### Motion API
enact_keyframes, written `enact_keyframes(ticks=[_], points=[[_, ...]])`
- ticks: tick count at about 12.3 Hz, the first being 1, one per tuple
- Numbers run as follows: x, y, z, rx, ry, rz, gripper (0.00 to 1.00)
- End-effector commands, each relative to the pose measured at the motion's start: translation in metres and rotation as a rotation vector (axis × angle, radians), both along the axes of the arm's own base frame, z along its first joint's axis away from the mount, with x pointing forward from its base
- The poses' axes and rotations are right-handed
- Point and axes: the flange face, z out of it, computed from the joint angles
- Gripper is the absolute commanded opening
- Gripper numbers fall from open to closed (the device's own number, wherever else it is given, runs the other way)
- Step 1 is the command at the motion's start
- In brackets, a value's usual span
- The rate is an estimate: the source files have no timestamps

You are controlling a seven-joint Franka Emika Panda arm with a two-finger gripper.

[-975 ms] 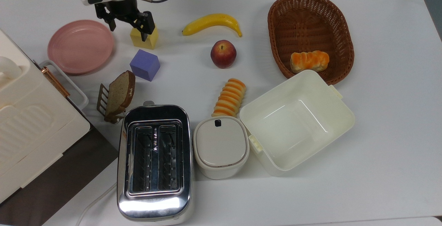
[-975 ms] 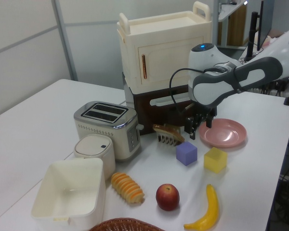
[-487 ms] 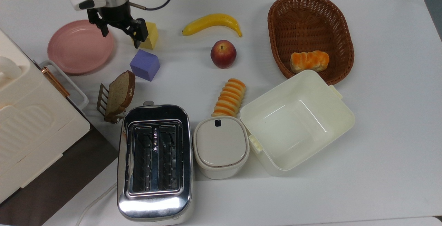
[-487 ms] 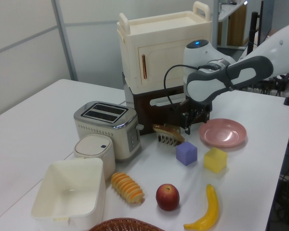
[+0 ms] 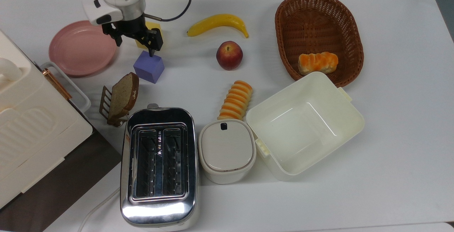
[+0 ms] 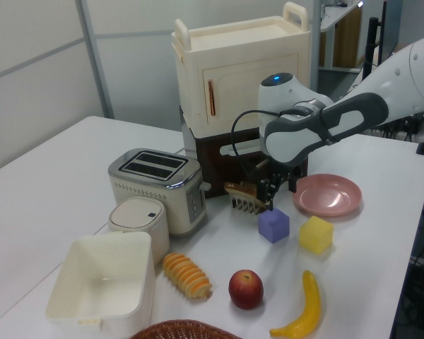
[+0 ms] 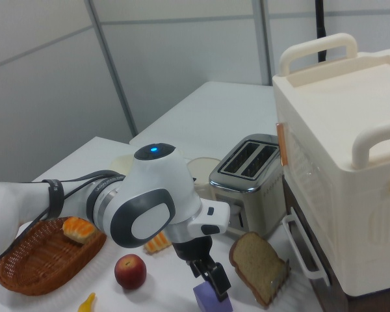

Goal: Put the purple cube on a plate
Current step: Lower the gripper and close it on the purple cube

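Gripper (image 5: pixel 136 44) hovering spread wide and empty over the purple cube (image 5: pixel 149 68), which is sitting on the table at the pink plate's (image 5: pixel 82 47) 4 o'clock in the top view; grasp and transfer remaining.

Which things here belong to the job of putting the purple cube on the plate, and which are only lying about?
Belong to the job:
purple cube
plate
end effector, open, above the purple cube

Lying about:
yellow cube
banana
apple
basket
toaster
bread slice
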Motion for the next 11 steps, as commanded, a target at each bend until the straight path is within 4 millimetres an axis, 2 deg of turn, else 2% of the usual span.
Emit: enact_keyframes(ticks=[1,4,6,7,11], points=[[0.010,0.011,-0.013,-0.004,-0.026,-0.006,1.00],[0.015,0.014,-0.029,-0.006,-0.024,0.004,1.00],[0.015,0.012,-0.030,-0.007,-0.024,0.004,1.00],[0.016,0.014,-0.040,-0.008,-0.006,0.011,1.00],[0.018,0.014,-0.049,-0.013,-0.002,0.028,1.00]])
